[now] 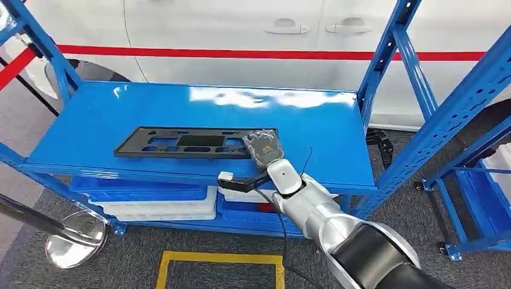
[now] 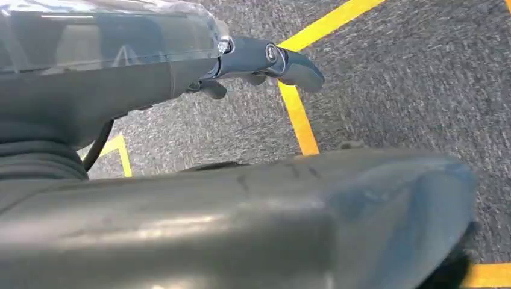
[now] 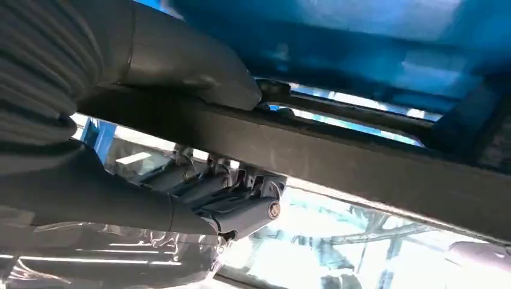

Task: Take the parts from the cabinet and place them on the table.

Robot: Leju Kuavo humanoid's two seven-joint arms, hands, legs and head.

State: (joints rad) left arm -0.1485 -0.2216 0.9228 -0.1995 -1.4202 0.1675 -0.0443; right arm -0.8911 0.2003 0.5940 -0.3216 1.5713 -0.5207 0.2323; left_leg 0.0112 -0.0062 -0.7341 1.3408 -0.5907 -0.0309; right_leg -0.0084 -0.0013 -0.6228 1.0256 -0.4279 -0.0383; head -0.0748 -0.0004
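A flat black plastic frame (image 1: 194, 142), long and rectangular with cut-out slots, lies on the top shelf of the blue rack (image 1: 313, 129), near its front edge. The right hand (image 1: 263, 148) sits at the frame's right end; in the wrist view its thumb (image 3: 181, 63) and fingers (image 3: 238, 208) seem to clasp the frame's bar (image 3: 361, 162). The left hand (image 2: 259, 60) hangs over grey carpet (image 2: 416, 72), fingers extended, holding nothing.

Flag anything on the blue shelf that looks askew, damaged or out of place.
Nothing stands out. The black plastic frame lies flat on the blue shelf, roughly parallel to its front edge, with the right robot hand at its right end.
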